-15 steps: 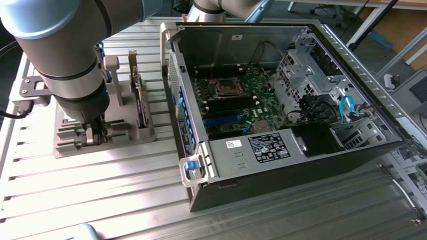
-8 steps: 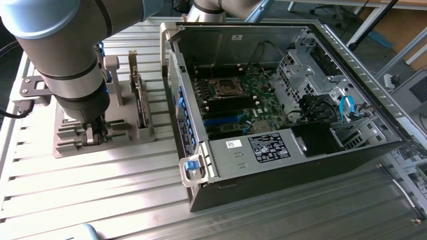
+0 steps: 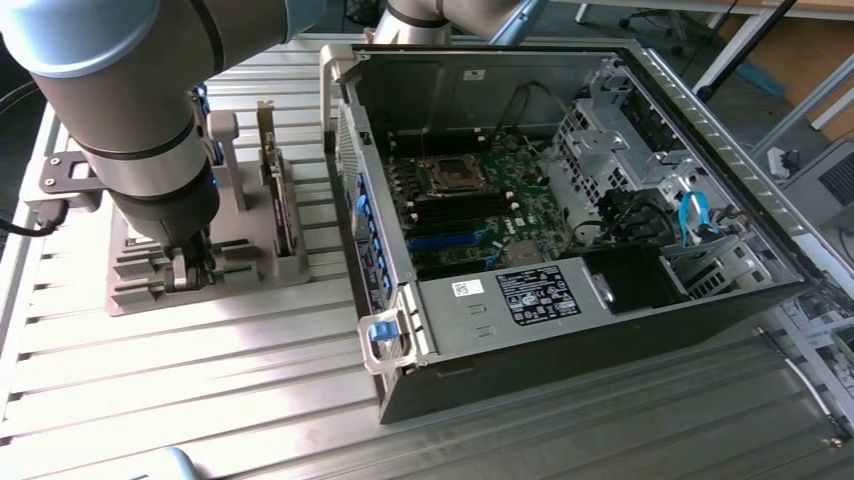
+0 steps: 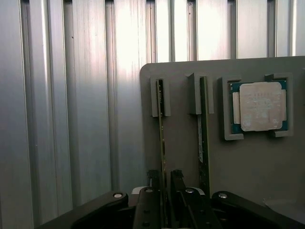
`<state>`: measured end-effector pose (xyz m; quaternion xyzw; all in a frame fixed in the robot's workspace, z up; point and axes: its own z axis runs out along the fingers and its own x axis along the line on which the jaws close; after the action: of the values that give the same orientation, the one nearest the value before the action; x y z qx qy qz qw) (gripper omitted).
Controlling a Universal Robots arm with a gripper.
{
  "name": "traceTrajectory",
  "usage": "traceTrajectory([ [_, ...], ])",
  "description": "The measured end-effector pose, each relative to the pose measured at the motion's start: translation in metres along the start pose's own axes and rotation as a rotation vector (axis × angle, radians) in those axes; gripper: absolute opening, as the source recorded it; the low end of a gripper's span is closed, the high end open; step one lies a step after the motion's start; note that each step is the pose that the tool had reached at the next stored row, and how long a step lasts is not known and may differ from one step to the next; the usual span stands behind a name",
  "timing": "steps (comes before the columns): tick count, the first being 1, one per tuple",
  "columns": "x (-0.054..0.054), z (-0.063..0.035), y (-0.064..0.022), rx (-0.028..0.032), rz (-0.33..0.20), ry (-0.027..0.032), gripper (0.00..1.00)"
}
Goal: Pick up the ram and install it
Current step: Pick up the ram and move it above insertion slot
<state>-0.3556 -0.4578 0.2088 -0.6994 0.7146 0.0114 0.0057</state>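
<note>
The claw, closest to the wrist camera, was narrowly spread, one finger either side of the ram and pinching nothing. The ram stood on edge in a slotted grey holder on the ribbed metal desk, at the exterior frame's left. A clean grasp likely needed pads square on the ram's flat faces, centred, clear of the neighbouring board.

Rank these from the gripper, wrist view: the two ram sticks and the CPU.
1. Ram: straddled by the open gripper, in the slot nearest the holder's edge.
2. Second stick: neighbouring slot, farther in on the holder.
3. CPU: in its own pocket, beyond both sticks.
</note>
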Motion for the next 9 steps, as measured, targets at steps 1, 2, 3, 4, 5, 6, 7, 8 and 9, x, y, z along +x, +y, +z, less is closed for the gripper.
traceTrajectory([
  [1, 0.0000, 0.0000, 0.0000, 0.0000, 0.000, 0.0000, 0.24],
  [2, 0.0000, 0.0000, 0.0000, 0.0000, 0.000, 0.0000, 0.24],
  [3, 0.0000, 0.0000, 0.0000, 0.0000, 0.000, 0.0000, 0.24],
  [4, 0.0000, 0.0000, 0.0000, 0.0000, 0.000, 0.0000, 0.24],
  [5, 0.0000, 0.0000, 0.0000, 0.0001, 0.000, -0.0001, 0.23],
  [6, 0.0000, 0.0000, 0.0000, 0.0000, 0.000, 0.0000, 0.16],
  [7, 0.0000, 0.0000, 0.0000, 0.0000, 0.000, 0.0000, 0.16],
  [8, 0.0000, 0.0000, 0.0000, 0.0000, 0.000, -0.0001, 0.12],
  [9, 0.0000, 0.0000, 0.0000, 0.0000, 0.000, 0.0000, 0.12],
])
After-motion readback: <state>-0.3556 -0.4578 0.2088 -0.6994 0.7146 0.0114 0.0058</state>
